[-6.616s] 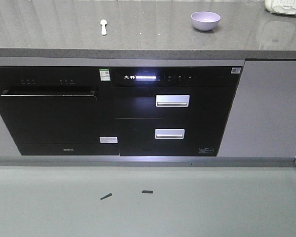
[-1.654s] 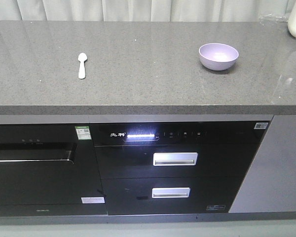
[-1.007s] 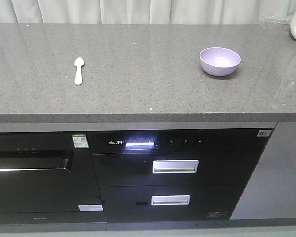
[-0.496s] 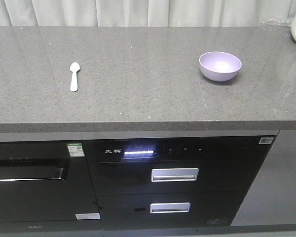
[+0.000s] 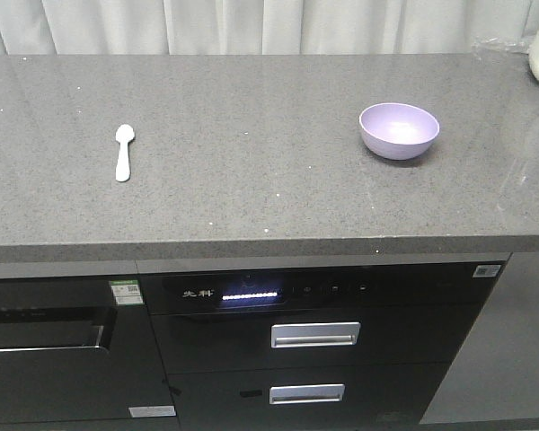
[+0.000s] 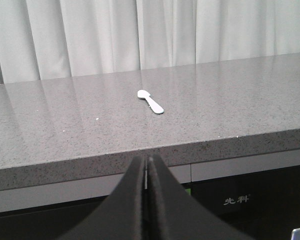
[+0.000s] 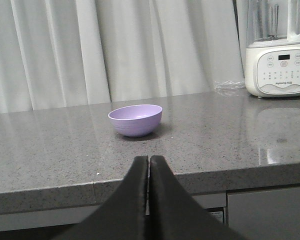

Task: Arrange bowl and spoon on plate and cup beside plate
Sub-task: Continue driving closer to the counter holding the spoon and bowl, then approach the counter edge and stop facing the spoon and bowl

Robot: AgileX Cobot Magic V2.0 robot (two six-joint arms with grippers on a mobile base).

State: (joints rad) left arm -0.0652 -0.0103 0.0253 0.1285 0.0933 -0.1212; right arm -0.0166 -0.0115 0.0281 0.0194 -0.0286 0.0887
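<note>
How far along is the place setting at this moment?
Nothing looks done. The bowl and the spoon lie far apart on the counter, neither one held. No plate or cup shows in any view. Nothing is in hand: the left gripper and right gripper are shut and empty, short of the counter's edge. All the placing is left.

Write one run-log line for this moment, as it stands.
spoon: on counter | bowl: on counter, apart | left claw: shut, empty | right claw: shut, empty | plate, cup: unseen
</note>
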